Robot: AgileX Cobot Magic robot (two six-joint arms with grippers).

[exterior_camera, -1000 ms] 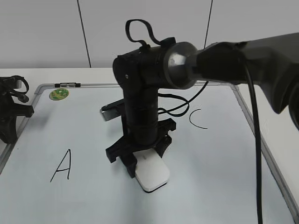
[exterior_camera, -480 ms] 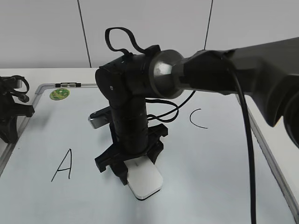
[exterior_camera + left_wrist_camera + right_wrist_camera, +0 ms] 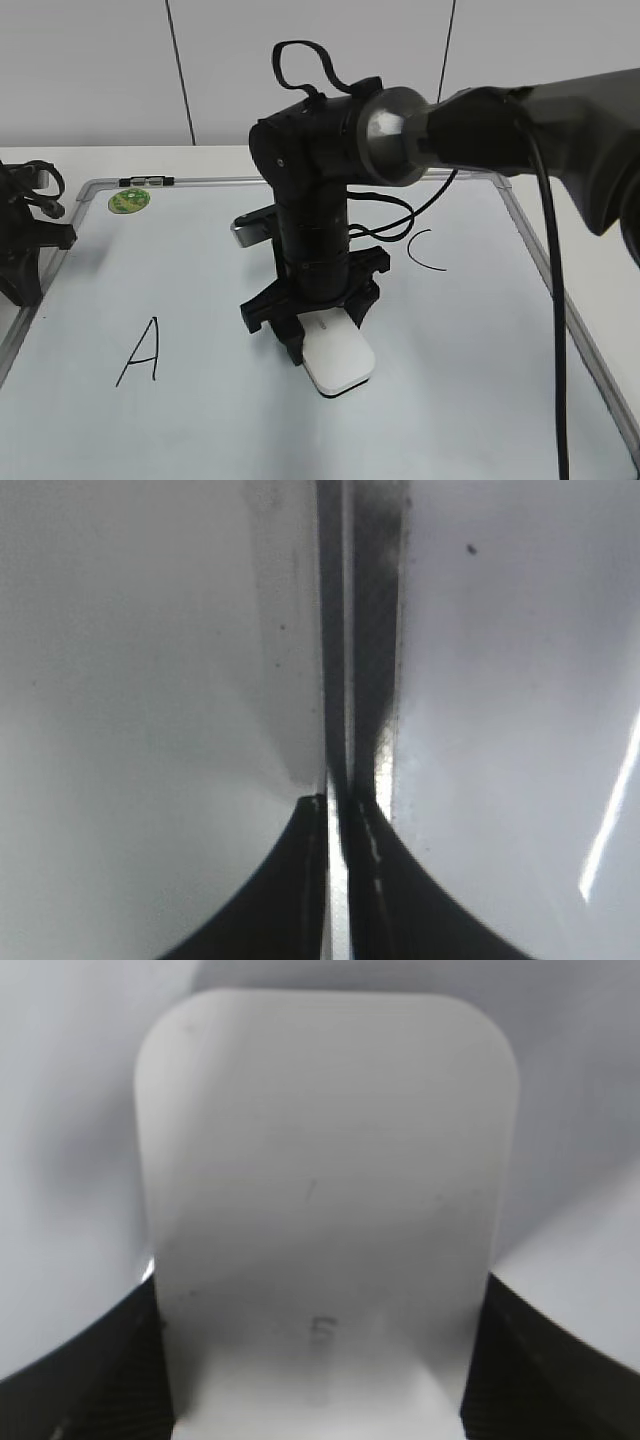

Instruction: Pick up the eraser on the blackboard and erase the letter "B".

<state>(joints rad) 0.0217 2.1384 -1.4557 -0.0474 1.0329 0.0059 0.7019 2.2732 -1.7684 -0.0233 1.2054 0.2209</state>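
The blackboard (image 3: 90, 290) is a white board with a grey frame, lying flat. On it I see a black "A" (image 3: 140, 352) and a black "C" (image 3: 424, 252). The letter "B" is not visible; the right arm covers the space between them. My right gripper (image 3: 318, 345) points down, shut on the white eraser (image 3: 338, 364), which rests flat on the board. The eraser (image 3: 325, 1210) fills the right wrist view between the jaws (image 3: 320, 1360). My left gripper (image 3: 338, 815) is shut and empty at the board's left frame edge (image 3: 365, 630); it shows at the exterior view's left edge (image 3: 25, 260).
A round green sticker (image 3: 127, 200) sits in the board's far left corner. The right arm's cables (image 3: 395, 225) hang above the board next to the "C". The board's right frame (image 3: 560, 310) runs under the right arm. A white wall stands behind.
The right gripper with the eraser slid left on the board, then back right, ending a little right of where it was a second ago. The left arm has not moved.
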